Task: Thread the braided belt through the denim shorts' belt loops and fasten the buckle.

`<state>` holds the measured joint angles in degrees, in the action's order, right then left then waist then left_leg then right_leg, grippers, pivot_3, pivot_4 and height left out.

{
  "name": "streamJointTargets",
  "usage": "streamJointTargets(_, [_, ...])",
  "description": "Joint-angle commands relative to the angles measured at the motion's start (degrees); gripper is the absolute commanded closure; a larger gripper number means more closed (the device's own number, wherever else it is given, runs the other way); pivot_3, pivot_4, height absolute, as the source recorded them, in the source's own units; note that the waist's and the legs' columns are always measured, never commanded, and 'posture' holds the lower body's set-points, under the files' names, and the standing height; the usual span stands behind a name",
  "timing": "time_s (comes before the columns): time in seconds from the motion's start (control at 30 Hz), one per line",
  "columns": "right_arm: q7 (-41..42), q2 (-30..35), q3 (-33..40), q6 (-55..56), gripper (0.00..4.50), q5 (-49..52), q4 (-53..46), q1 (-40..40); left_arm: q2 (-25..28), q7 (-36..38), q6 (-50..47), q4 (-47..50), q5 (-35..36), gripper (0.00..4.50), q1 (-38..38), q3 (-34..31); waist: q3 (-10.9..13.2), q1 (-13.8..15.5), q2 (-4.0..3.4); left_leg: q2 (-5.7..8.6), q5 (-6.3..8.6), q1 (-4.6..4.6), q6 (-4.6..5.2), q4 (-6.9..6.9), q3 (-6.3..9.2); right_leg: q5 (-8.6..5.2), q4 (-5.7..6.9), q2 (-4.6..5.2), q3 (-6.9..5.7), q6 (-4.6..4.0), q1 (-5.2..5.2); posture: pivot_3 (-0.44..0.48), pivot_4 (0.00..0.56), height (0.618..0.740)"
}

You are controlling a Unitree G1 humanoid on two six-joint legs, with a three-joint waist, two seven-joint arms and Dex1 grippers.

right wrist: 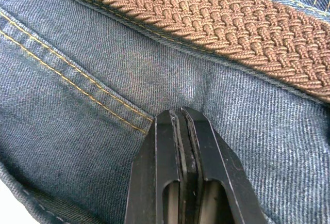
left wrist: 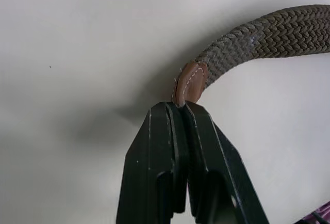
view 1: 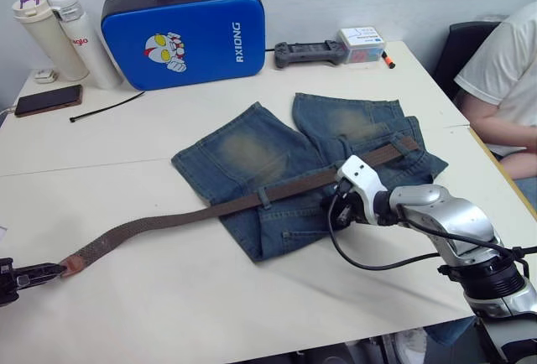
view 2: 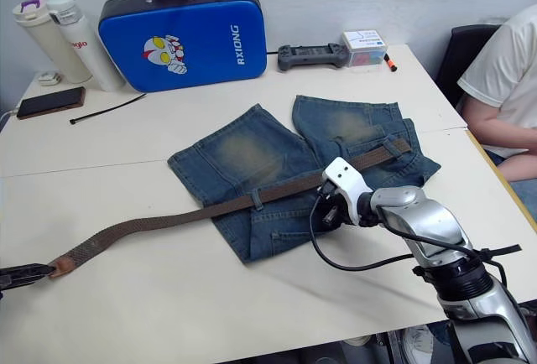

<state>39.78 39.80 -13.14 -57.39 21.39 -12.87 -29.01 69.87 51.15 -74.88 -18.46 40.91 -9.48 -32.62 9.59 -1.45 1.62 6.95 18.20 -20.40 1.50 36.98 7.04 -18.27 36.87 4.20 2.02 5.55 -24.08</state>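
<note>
The braided belt [view 1: 210, 210] is lying across the denim shorts [view 1: 285, 171] mid-table, running toward the table's [view 1: 168, 297] front left edge, where the left gripper [left wrist: 181, 111] is pinching its leather tip. The right gripper [right wrist: 181, 118] is pressing closed on the denim.

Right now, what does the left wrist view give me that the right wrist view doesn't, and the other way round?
Left wrist view alone: the left gripper shut on the leather tip of the braided belt, which curves away over the bare white table.

Right wrist view alone: the right gripper closed, its tips pinching a small fold of the denim shorts just below the belt, beside a line of yellow stitching.

Both: the woven brown strap, and fingers pressed together.
</note>
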Motion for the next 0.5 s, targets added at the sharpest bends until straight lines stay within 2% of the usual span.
streamJointTargets(0.03, [0.10, -0.22, -0.54, -1.13, 4.50, -0.85, 1.54, 0.65, 0.24, 2.04, -0.03, 1.76, 0.33, 2.49, 1.74, -0.37, -0.02, -0.01, 0.03, 0.00, 0.00, 0.00, 0.00, 0.00, 0.00, 0.00, 0.00, 0.00, 0.00, 0.00, 0.00, 0.000, 0.150, 0.740])
streamJointTargets(0.17, [2.90, 2.59, 0.90, -2.87, 4.50, 0.91, -1.40, -0.74, 1.50, 5.08, 1.26, 4.53, 1.12, 0.61, 4.00, -1.83, 0.03, 0.10, -0.04, 0.00, 0.02, -0.03, 0.02, 0.01, 0.00, 0.00, -0.04, 0.00, 0.00, 0.00, 0.00, 0.000, 0.150, 0.740])
streamJointTargets(0.2, [3.80, 3.18, 1.71, -3.56, 4.50, 1.83, -2.18, -1.22, 1.68, 5.44, 1.57, 5.55, 1.36, 0.23, 5.11, -2.20, 0.08, 0.15, -0.11, 0.00, 0.03, -0.04, 0.03, 0.00, 0.00, 0.00, -0.07, 0.00, -0.01, 0.00, -0.01, 0.000, 0.150, 0.740])
streamJointTargets(0.23, [5.20, 4.18, 3.15, -4.84, 4.50, 3.57, -3.41, -1.94, 1.83, 6.07, 1.98, 7.30, 2.28, 0.04, 7.11, -2.79, 0.11, 0.18, -0.16, 0.00, 0.03, -0.07, 0.03, 0.00, 0.01, 0.00, -0.08, 0.01, -0.01, 0.00, -0.04, 0.000, 0.150, 0.740])
streamJointTargets(0.3, [6.91, 5.53, 5.03, -6.59, 4.50, 5.84, -4.83, -2.82, 1.76, 7.07, 2.60, 9.82, 3.34, 0.04, 9.79, -3.48, 0.16, 0.79, -0.25, 0.00, 0.03, -0.26, 0.03, 0.01, 0.02, 0.00, -0.09, 0.01, -0.03, 0.00, -0.21, 0.000, 0.150, 0.740])
streamJointTargets(0.37, [9.24, 7.86, 7.27, -8.15, 4.50, 8.30, -6.27, -3.43, 0.91, 9.28, 3.81, 14.56, 6.01, 0.04, 12.94, -4.17, 0.24, 1.30, -0.37, 0.00, 0.01, -0.81, 0.01, 0.19, 0.03, 0.01, 0.00, 0.00, -0.06, 0.00, -0.69, 0.000, 0.150, 0.740])
streamJointTargets(0.5, [12.58, 11.15, 10.46, -8.81, 4.50, 11.81, -8.26, -3.92, 0.17, 11.59, 4.52, 23.94, 9.97, 0.04, 16.69, -1.88, 0.50, 1.48, -0.79, 0.00, 0.02, -0.94, 0.06, 0.20, 0.02, 0.01, -0.16, 0.02, -0.09, 0.01, -0.71, 0.000, 0.150, 0.740])
